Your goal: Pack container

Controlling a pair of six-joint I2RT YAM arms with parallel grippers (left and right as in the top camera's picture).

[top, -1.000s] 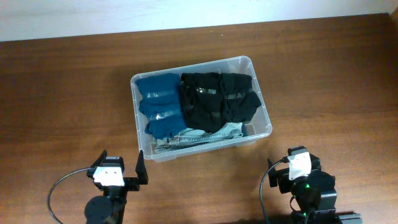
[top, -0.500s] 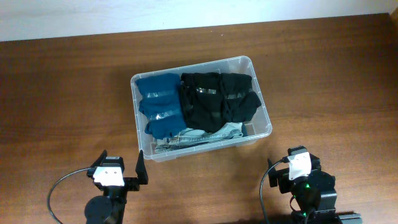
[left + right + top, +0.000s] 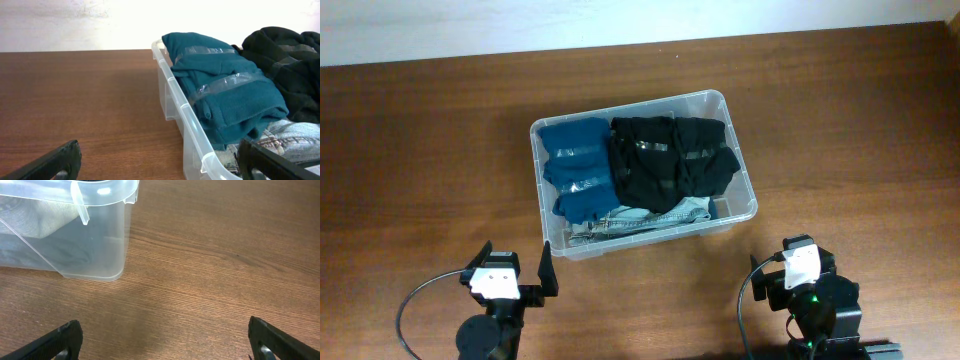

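Note:
The clear plastic container stands mid-table, holding a folded teal garment at its left, a black garment at its right and jeans underneath near the front. My left gripper is open and empty at the front left, just short of the container's front left corner; the teal garment shows close by. My right gripper is open and empty at the front right, with the container's front right corner at the upper left of its view.
The brown wooden table surrounds the container. A white wall runs along the far edge. Black cables loop beside both arm bases at the front edge.

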